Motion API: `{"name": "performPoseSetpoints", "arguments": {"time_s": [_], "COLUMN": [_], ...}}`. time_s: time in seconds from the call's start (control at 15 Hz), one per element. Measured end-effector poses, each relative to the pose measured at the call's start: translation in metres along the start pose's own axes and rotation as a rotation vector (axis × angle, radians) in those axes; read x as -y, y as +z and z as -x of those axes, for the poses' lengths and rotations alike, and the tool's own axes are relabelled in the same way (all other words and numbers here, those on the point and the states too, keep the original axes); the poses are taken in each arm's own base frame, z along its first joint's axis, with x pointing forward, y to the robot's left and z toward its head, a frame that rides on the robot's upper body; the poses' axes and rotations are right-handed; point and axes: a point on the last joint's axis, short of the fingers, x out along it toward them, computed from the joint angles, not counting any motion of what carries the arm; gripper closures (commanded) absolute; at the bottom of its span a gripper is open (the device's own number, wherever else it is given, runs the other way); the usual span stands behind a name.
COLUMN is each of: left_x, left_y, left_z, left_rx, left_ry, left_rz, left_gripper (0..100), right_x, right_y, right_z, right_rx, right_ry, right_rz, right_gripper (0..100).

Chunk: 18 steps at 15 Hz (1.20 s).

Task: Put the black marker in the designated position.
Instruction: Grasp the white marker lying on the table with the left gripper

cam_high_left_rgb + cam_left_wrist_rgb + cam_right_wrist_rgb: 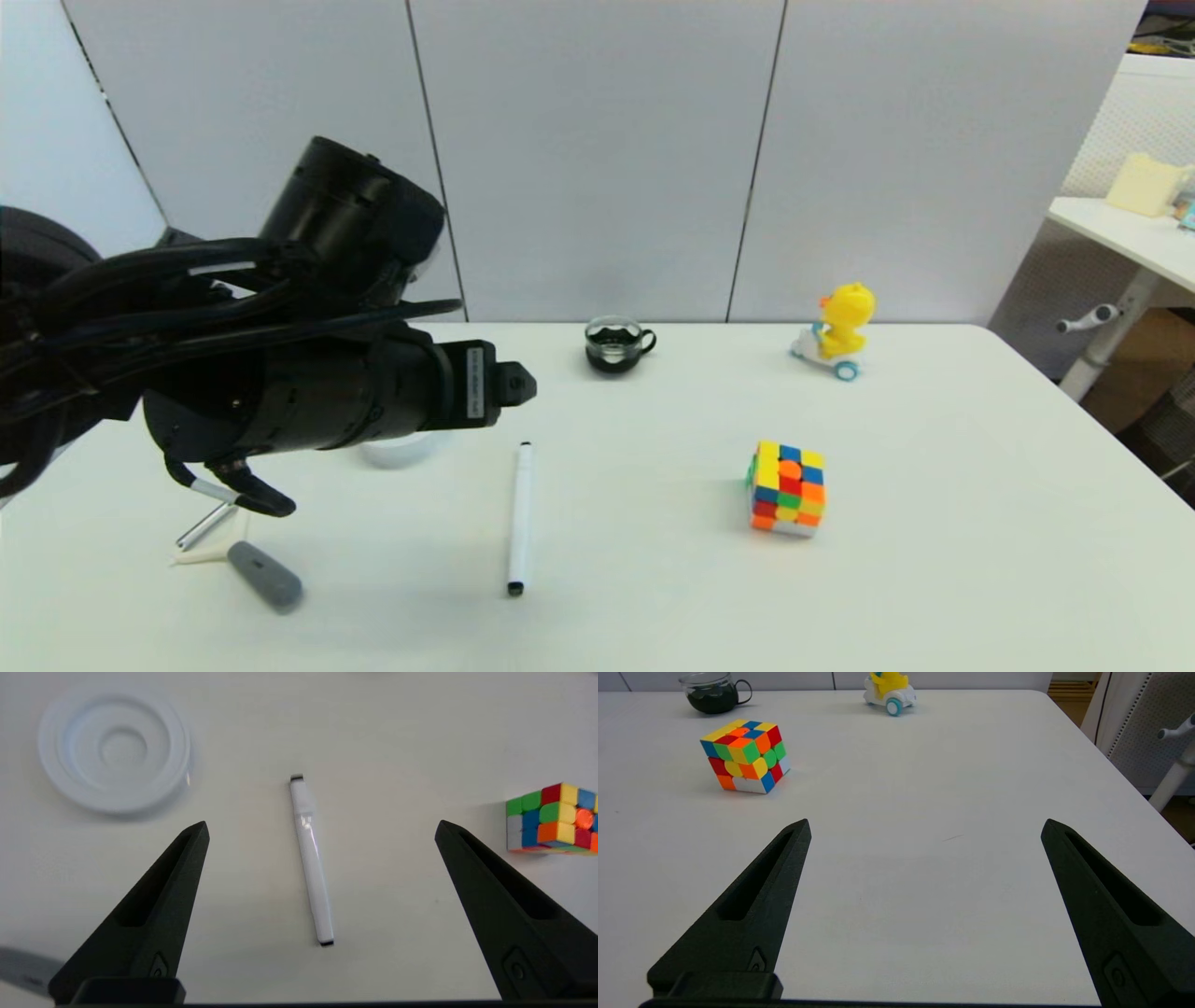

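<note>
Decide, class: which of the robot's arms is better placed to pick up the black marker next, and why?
Left. The left gripper hangs open over the table with the black marker lying free between its fingers in the left wrist view. The right gripper, also open, faces bare table near the puzzle cube; no marker shows there.

Black marker lies mid-bench; cube to its right, dish and peeler to its left, cup and duck toy behind.

No text can be read; a white label on the left arm is too small to make out.
</note>
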Motion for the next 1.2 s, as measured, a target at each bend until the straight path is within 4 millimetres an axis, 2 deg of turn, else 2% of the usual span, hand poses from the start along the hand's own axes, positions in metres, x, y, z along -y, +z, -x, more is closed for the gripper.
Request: {"name": "performPoseSetpoints", "arguments": {"time_s": [0.27, 0.73, 1.2], "left_x": [0.017, 0.039, 0.048], "left_y": [-0.011, -0.036, -0.053], "left_z": [-0.013, -0.049, -0.079], "left_rx": [-0.102, -0.195, -0.223], "left_ry": [0.145, 0.175, 0.194], "left_rz": [0.035, -0.04, -0.06], "left_gripper": [0, 0, 0], "right_x": [0.0, 0.0, 0.0], "right_y": [0.0, 0.0, 0.0], "right_z": [0.0, 0.0, 0.0], "right_rx": [0.0, 0.0, 0.0], "right_ry": [0.0, 0.0, 0.0], "right_rz": [0.0, 0.001, 0.001], "right_gripper": [0, 0, 0]}}
